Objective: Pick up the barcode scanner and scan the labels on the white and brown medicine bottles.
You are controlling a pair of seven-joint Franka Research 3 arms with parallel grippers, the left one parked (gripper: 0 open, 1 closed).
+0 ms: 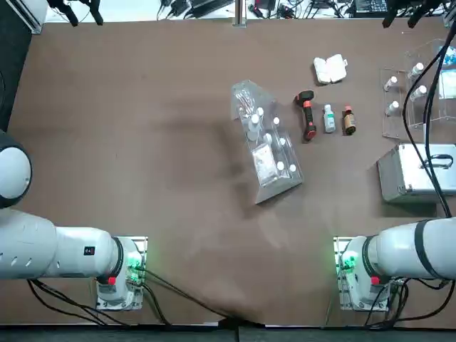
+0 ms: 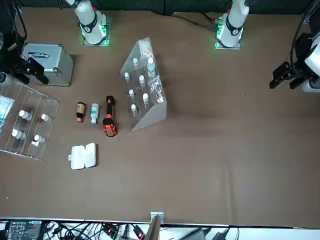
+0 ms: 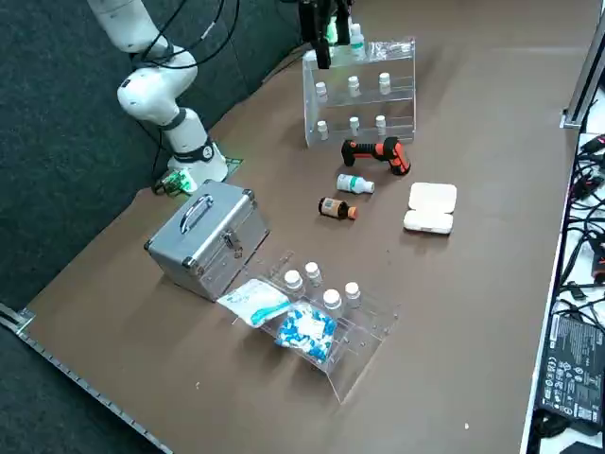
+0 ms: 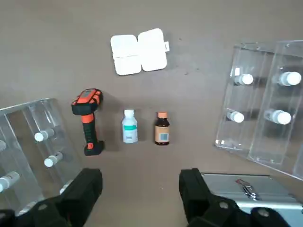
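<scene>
The right gripper, fingers spread, hangs above the desk, well apart from the barcode scanner. A crooked grasp could roll the scanner into the white medicine bottle beside it, then disturb the brown one beyond.

We are looking at a robotics lab with a table dressed in pharmacy goods.
We are seeing a white robot arm standing at a broad brown table, its right gripper hovering above the tabletop with fingers parted, and these are telling us lab rather than shop; loose black cables and a labelled power adapter are crowding a strip along the table's edge, while clear racks are holding white-capped vials, and a white bottle, a brown bottle and a barcode scanner are lending the pharmacy touch.
</scene>
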